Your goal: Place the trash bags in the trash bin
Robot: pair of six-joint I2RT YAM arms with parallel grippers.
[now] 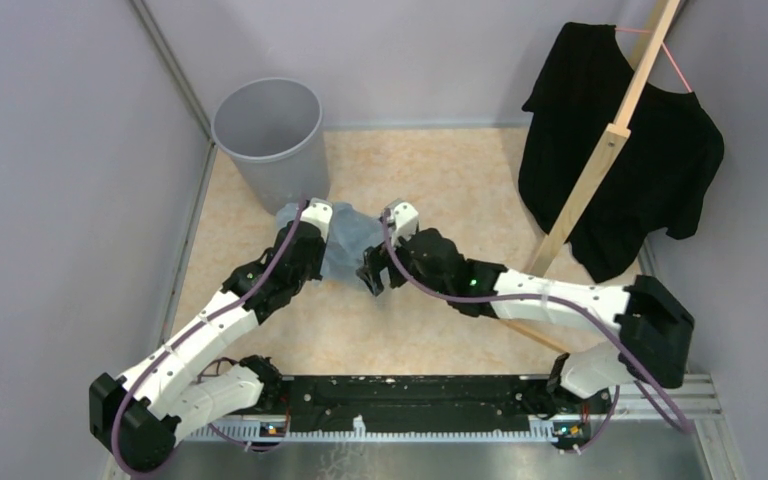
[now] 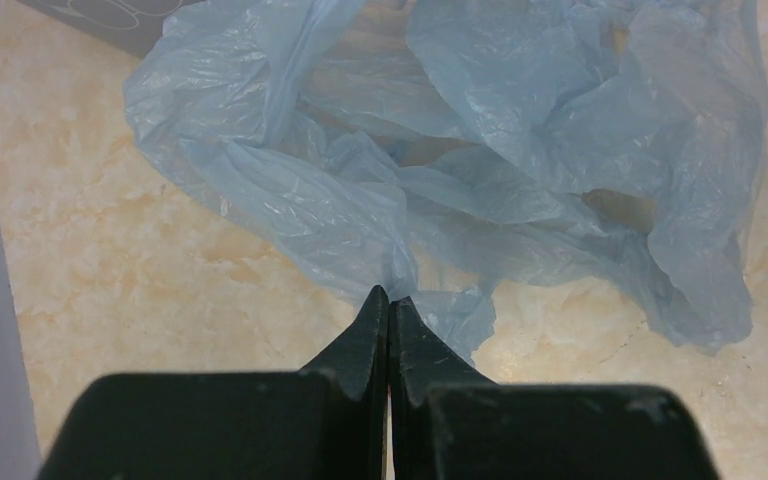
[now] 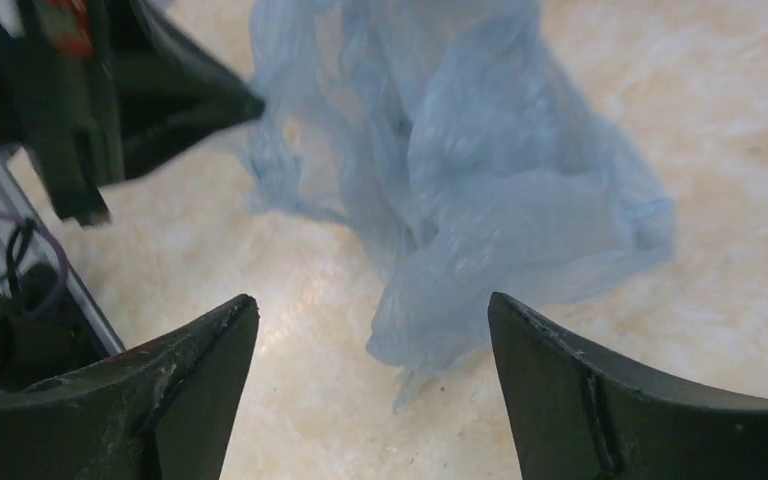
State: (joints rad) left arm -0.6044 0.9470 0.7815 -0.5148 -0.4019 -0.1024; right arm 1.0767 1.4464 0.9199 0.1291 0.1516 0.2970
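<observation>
**Bag pinched on the left, bin not yet reached**

- Step in hand: the grasp-and-carry. The trash bags [image 1: 352, 243] lie as one crumpled pale blue heap on the counter [image 1: 460, 170], between the two arms and just in front of the trash bin [image 1: 275, 140]. Nothing is in the bin from what the top view shows.
- Left tool [image 2: 390, 300]: jaws fully together, and the film gathers to a point right at the tips. I read that as a pinch on one thin fold, with most of the film loose on the counter.
- Right tool [image 3: 370, 300]: jaws wide, holding nothing. The heap's near edge sits just ahead of the gap, with no contact visible.
- Bin stands upright in the far-left corner, mouth open. Its rim is well above the heap.

Next move, my call:
- Lift with the left high enough that the trailing film clears the rim, then swing over the mouth and let go.
- Film is slippery and the pinch is small, so the fold may slide out.
- The right could close on the loose end to help bunch it.
</observation>
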